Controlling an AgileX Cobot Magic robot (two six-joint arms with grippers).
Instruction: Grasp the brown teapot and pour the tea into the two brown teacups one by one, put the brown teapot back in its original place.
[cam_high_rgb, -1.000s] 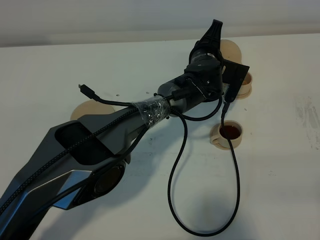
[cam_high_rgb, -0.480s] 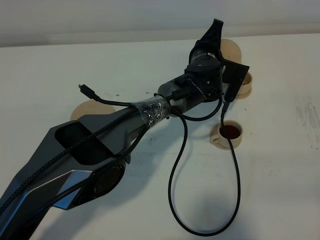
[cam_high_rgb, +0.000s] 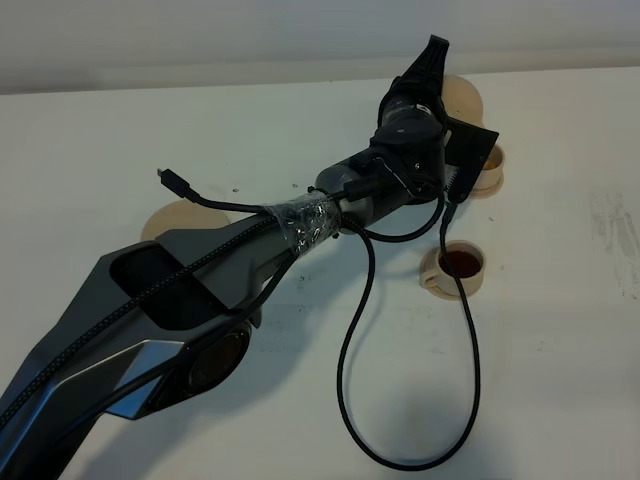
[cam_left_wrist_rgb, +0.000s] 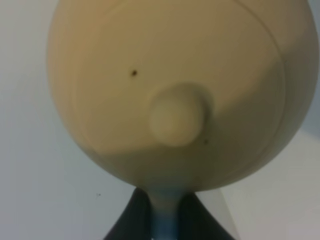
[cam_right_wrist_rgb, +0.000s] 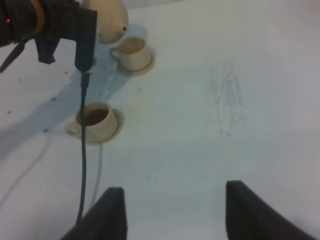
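Note:
The brown teapot (cam_left_wrist_rgb: 170, 75) fills the left wrist view, its lid knob (cam_left_wrist_rgb: 177, 120) facing the camera. My left gripper (cam_left_wrist_rgb: 167, 202) is shut on the teapot's loop handle. From above, the left gripper (cam_high_rgb: 432, 60) reaches to the table's far side, and only part of the teapot (cam_high_rgb: 464, 98) shows behind it, beside the farther teacup (cam_high_rgb: 492, 168). That cup (cam_right_wrist_rgb: 132, 51) looks pale inside. The nearer teacup (cam_high_rgb: 460, 265) holds dark tea. My right gripper (cam_right_wrist_rgb: 175, 210) hangs open over bare table, well short of both cups. The large saucer (cam_high_rgb: 170, 218) lies at the left, half hidden by the arm.
A black cable (cam_high_rgb: 400, 460) loops from the left wrist down across the table and passes over the nearer teacup. The left arm's grey body (cam_high_rgb: 180, 310) covers the lower left. Each cup stands on a small tan saucer (cam_right_wrist_rgb: 145, 67). Faint scuff marks (cam_right_wrist_rgb: 227, 95) mark the table at the right.

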